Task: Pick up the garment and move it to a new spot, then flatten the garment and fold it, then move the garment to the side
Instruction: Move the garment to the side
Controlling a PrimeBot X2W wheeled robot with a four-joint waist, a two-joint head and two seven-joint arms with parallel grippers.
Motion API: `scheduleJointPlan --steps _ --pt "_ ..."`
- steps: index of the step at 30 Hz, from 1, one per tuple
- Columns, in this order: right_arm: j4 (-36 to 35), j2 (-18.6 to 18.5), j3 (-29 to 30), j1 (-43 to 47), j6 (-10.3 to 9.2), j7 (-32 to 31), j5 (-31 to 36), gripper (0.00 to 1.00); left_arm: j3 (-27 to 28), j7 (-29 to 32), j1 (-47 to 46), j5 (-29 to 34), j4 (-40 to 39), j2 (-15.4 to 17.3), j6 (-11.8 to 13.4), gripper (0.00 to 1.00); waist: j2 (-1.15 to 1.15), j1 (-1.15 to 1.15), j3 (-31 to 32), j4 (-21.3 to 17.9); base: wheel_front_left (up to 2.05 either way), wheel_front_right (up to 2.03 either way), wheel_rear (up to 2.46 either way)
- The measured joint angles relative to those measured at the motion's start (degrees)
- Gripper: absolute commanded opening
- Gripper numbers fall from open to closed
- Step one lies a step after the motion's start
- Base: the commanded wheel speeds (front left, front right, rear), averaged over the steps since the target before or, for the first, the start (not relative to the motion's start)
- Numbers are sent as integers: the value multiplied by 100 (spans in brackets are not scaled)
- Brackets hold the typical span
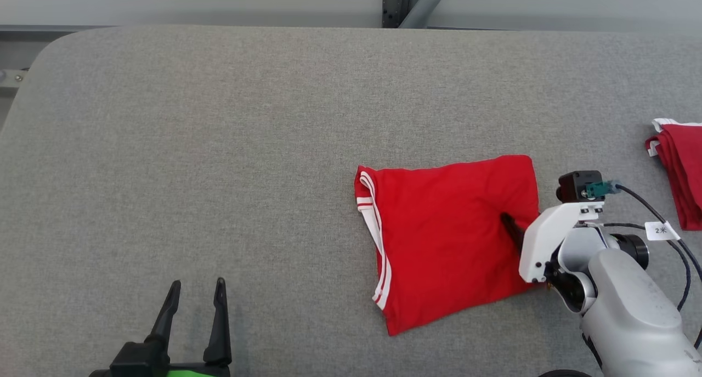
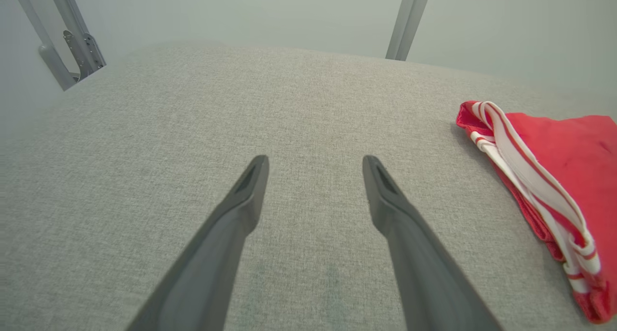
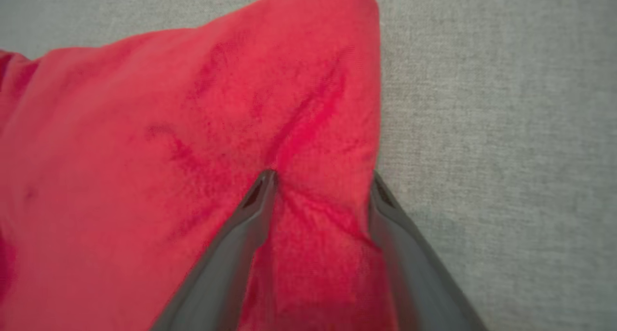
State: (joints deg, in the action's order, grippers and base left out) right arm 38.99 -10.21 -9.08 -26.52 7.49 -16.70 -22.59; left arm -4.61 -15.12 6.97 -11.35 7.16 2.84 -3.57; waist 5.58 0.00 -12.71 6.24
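The grey fabric-covered table [image 1: 219,119] carries a folded red garment [image 1: 439,229] with white-striped trim right of centre, towards the near edge, and a second pile of red cloth [image 1: 683,174] lies well apart at the right edge. The right gripper [image 3: 320,177] rests on the garment's right side, its jaws spread wide, one finger [image 3: 250,210] pressing into the cloth and the other at its edge. The left gripper [image 1: 198,282] hangs over bare table at the near left, jaws wide, gripping nothing.
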Motion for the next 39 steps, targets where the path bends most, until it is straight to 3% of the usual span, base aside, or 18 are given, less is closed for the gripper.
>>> scheduleJointPlan --steps 6,13,18,24,31,39 --pt "18 -153 -461 -435 1 119 -520 0 49 -1 -4 -45 -213 1 67 100 0 0 -50 -106 0 0 0" --pt "-283 -521 -711 -1104 3 4 -993 0 103 0 -195 0 -447 1 93 100 0 0 -151 -646 0 0 0" --pt "-243 -1002 -431 -1566 2 101 -1001 0 115 0 -455 265 -422 -2 -81 100 0 0 -397 -1278 0 0 0" --pt "-237 -1367 -75 -2074 1 66 -948 0 135 0 -623 396 -380 -3 -192 100 0 0 -772 -1705 0 0 0" --pt "-424 -1763 158 -2558 1 -589 -953 0 231 0 -646 447 -349 -2 -242 100 0 1 -1168 -1808 0 0 0" --pt "-140 -2208 689 -2791 2 -1192 -598 0 264 0 -633 486 -334 -1 -249 100 0 1 -1231 -1514 0 0 0"
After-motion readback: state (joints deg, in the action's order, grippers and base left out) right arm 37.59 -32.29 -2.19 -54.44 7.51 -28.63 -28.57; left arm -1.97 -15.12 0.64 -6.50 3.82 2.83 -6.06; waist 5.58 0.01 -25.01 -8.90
